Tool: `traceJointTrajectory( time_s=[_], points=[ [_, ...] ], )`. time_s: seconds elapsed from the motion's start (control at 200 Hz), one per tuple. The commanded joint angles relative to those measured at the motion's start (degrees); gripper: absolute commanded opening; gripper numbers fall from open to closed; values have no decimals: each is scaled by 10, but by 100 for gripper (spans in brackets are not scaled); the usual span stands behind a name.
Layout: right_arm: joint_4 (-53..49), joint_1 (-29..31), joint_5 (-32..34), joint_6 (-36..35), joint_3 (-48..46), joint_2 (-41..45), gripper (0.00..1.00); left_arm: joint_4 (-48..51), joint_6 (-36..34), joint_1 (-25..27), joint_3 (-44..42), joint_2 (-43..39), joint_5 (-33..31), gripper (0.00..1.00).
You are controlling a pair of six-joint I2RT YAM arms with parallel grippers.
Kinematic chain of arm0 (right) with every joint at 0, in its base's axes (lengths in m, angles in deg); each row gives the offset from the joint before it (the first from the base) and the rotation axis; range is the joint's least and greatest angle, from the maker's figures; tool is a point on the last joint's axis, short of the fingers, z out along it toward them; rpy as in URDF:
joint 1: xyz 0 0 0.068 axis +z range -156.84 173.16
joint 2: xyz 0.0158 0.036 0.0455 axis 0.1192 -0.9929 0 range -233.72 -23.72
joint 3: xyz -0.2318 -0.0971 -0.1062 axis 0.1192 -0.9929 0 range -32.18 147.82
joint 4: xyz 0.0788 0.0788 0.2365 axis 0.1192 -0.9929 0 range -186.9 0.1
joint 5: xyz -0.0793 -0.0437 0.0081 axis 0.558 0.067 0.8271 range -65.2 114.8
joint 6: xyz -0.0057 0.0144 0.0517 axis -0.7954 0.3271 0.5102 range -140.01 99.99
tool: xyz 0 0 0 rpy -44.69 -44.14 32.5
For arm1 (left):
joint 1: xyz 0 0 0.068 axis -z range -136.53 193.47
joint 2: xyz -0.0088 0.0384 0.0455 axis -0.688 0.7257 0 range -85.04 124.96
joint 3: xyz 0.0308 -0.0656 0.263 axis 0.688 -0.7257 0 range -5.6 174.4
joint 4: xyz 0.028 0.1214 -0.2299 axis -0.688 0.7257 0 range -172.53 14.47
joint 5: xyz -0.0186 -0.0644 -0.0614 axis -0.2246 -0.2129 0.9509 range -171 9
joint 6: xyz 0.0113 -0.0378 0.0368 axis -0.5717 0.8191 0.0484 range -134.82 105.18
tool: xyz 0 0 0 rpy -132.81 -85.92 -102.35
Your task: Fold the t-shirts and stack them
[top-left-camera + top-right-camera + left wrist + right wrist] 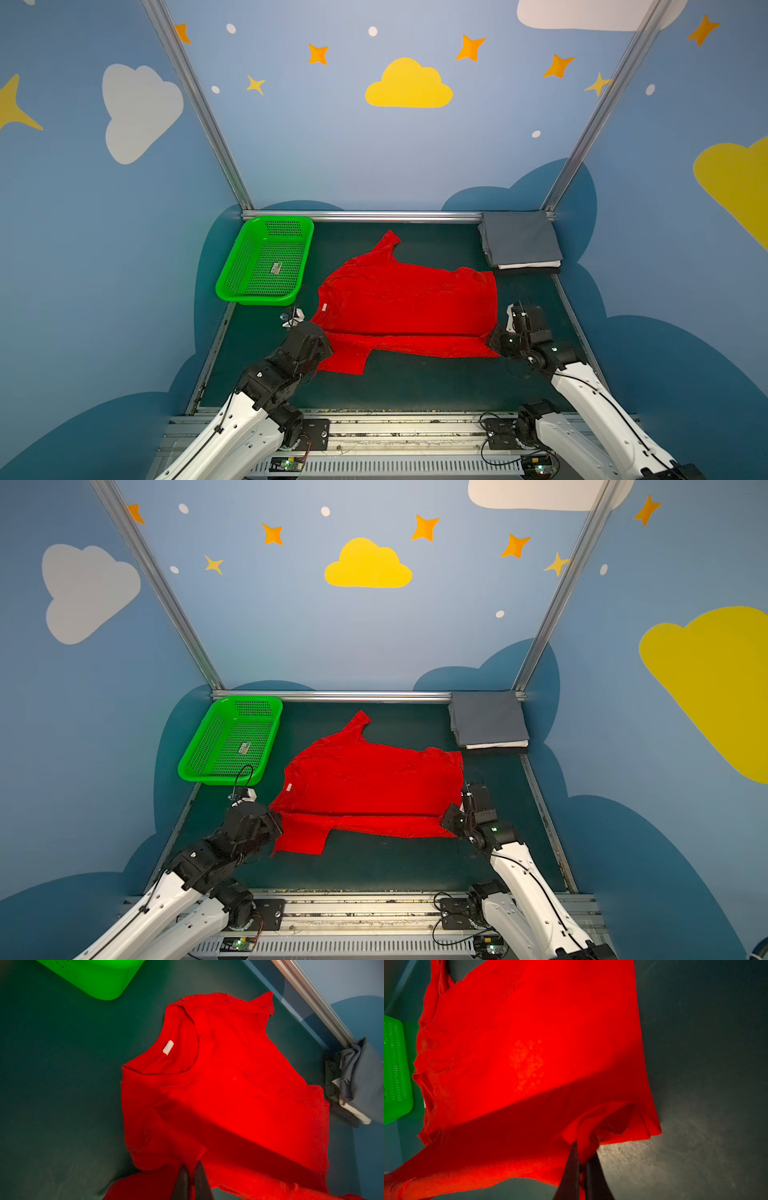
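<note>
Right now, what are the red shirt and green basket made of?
Red shirt: soft woven or knit cloth, matte; it creases and drapes. Basket: probably rigid plastic, glossy; moulded perforated walls with a sheen.

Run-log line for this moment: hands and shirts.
red t-shirt: spread out | right hand: shut on hem corner | left hand: at near sleeve, grip unclear | folded stack: far right corner

Red tee (pixel 407 307), green basket (pixel 239 257), grey/white/blk stack (pixel 519 241), dk-green mat (pixel 415 386).
</note>
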Motion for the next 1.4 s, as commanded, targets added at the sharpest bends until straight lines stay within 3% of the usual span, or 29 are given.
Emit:
traceJointTrajectory(
  time_s=[0.0, 0.205, 0.255, 0.28, 0.395, 0.425, 0.491, 0.521, 0.571, 0.671, 0.796, 0.921, 1.141, 1.391],
  points=[
    [-45, 3, 30, 14, -8, 4, 0, 23, 21, 2, -9, 5, 2, 24],
    [-52, 5, 29, 32, -29, 17, 0, -7, 20, 3, -14, 11, 17, 25],
    [-59, 6, 28, 35, -30, 18, 12, -4, 18, 3, -9, 14, 11, 29],
    [-62, 6, 26, 35, -32, 20, 14, -3, 16, 3, -6, 16, 7, 29],
    [-73, 8, 16, 41, -43, 30, 15, -22, 9, 2, -1, 28, -6, 53],
    [-76, 8, 15, 43, -45, 34, 23, -32, 5, 2, -2, 33, -8, 53],
    [-82, 8, 18, 44, -45, 44, 58, -52, -1, 0, -1, 49, -9, 55],
    [-85, 9, 22, 45, -42, 49, 69, -63, -5, -1, 2, 56, -8, 57],
    [-86, 9, 28, 44, -35, 55, 78, -83, -16, -5, 10, 78, -6, 63],
    [-67, 7, 29, 34, -12, 52, 87, -122, -51, -21, 43, 130, 11, 66],
    [-59, -4, 21, -4, 67, -3, 91, -173, -99, -51, 105, 211, 36, 82],
    [-14, -18, 14, -37, 122, -80, 92, -235, -154, -91, 168, 303, 94, 90],
    [59, -70, -13, -58, 193, -240, 92, -222, -225, -120, 340, 521, 151, 88],
    [58, -108, -14, -100, 340, -439, 92, -103, -335, -121, 611, 772, 197, 82]
  ],
)
